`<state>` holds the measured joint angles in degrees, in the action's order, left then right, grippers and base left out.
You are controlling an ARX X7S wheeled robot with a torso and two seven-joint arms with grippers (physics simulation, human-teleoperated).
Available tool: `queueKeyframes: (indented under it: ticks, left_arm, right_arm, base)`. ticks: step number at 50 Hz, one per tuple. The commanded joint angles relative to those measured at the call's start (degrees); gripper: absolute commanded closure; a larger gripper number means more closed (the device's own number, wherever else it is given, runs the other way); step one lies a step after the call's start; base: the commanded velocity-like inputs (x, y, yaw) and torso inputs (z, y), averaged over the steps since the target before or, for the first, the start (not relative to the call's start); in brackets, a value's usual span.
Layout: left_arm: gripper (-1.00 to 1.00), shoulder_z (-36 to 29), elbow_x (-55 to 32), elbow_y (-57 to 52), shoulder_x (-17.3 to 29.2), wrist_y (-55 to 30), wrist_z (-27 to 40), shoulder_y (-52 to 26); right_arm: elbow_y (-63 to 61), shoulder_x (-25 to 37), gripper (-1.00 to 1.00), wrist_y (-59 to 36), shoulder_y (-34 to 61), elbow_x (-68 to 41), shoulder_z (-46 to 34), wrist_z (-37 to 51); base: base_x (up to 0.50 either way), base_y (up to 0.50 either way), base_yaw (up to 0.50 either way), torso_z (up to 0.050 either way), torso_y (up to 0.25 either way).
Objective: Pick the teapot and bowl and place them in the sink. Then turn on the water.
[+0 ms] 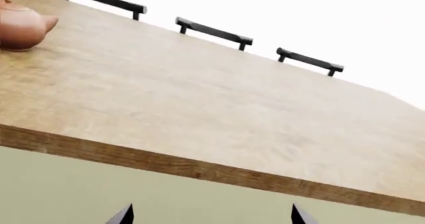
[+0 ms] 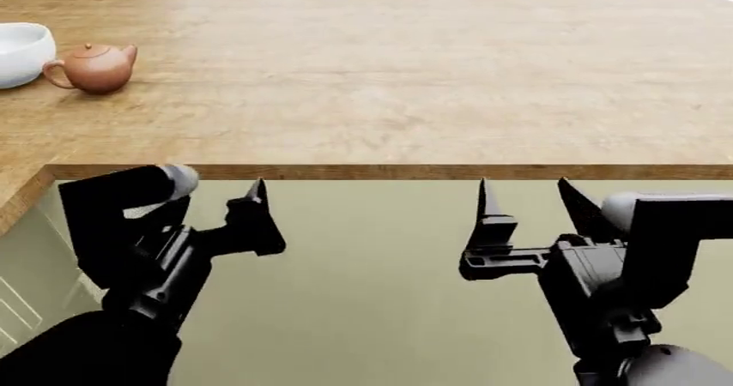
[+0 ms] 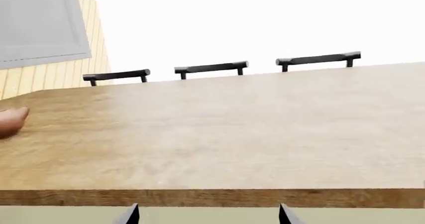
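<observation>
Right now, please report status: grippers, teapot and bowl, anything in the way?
Left gripper and right gripper open, empty, short of the wooden table. Brown clay teapot beside white round bowl, far left. Path clear. Sink not visible.

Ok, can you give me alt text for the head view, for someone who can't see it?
A wide wooden countertop holds a small round terracotta clay teapot beside a large plain white bowl at its far left. Below its near edge, the black left gripper and black right gripper hang empty, away from both; the right's jaws stand apart.
</observation>
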<state>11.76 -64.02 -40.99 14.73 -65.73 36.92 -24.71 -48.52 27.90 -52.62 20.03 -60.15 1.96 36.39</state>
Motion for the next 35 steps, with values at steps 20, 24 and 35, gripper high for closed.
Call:
queueKeyframes:
  ticks: [20,24,35]
  left_arm:
    - [-1.0,-20.58,-47.82,30.57,11.65,-7.83,33.59,-58.43]
    - [-1.0,-22.0,-45.45,33.16,10.46,-8.33,32.11,-61.01]
    - [-1.0,-23.57,-47.43,33.79,9.1,-6.85,33.58,-62.05]
  right_arm:
    - [19.93,14.64,-1.0,-12.63,56.72,-50.43,-13.91,25.24]
    - [21.2,14.78,-1.0,-13.11,57.87,-49.71,-14.17,24.49]
    - [22.67,15.75,-1.0,-12.78,59.69,-49.88,-14.22,25.26]
  base:
    - [0.0,0.01,0.44,0.0,0.0]
    - [0.1,0.01,0.47,0.0,0.0]
    - [0.17,0.03,0.42,0.0,0.0]
